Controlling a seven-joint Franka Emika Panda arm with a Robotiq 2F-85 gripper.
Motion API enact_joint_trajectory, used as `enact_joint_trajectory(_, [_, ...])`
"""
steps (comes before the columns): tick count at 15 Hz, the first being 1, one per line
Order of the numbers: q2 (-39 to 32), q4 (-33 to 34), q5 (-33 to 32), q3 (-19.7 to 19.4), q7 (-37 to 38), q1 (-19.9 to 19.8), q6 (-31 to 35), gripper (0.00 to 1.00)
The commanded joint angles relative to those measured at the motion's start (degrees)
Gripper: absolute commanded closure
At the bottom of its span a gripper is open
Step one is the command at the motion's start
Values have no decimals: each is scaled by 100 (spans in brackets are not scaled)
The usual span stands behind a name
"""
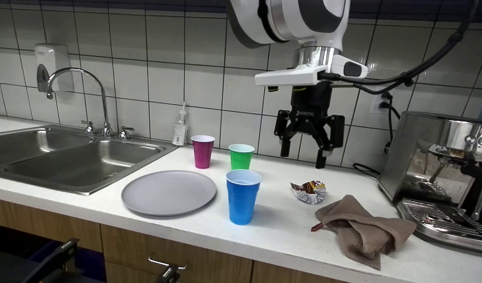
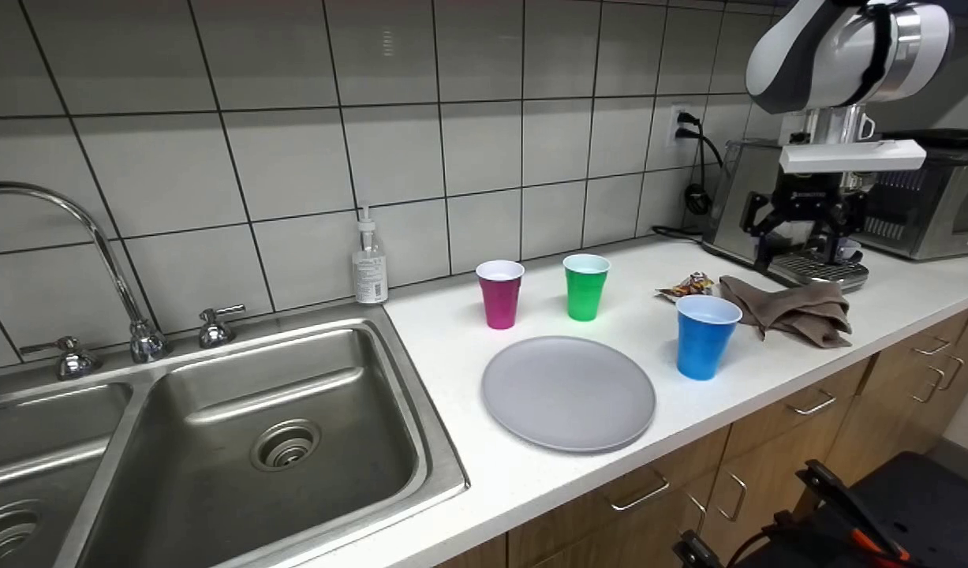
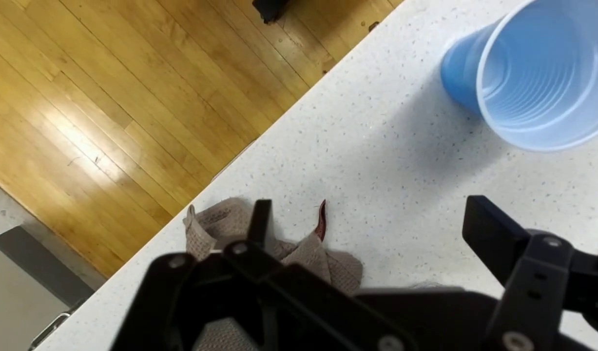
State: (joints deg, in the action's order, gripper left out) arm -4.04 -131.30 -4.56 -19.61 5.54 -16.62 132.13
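Observation:
My gripper (image 1: 303, 155) hangs open above the counter, nothing between its fingers; the wrist view shows its jaws wide apart. Beneath it lie a crumpled silver foil wrapper (image 1: 309, 192) and a bunched brown cloth (image 1: 364, 230). From under the cloth pokes a thin dark-red tip (image 3: 321, 222), the rest of it hidden. A blue cup (image 1: 242, 196) stands upright nearer the counter's front edge, its open mouth visible in the wrist view. Behind it are a green cup (image 2: 585, 288) and a magenta cup (image 2: 500, 295), both upright. A flat grey plate (image 2: 569, 394) rests left of the blue cup.
A steel double sink (image 2: 444, 465) with a curved faucet (image 1: 103, 98) is set in the counter's left part. A soap bottle (image 2: 370, 268) stands by the tiled wall. At the right are an espresso machine (image 1: 413, 157) and, beyond it, an oven (image 2: 941, 209).

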Motion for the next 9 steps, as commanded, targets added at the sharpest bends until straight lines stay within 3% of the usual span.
enact_joint_trajectory(1, [547,-415,-218,137,-18,62,-206,0])
enact_joint_trajectory(9, [963,-999,-315,375,-25,178,-130,0])
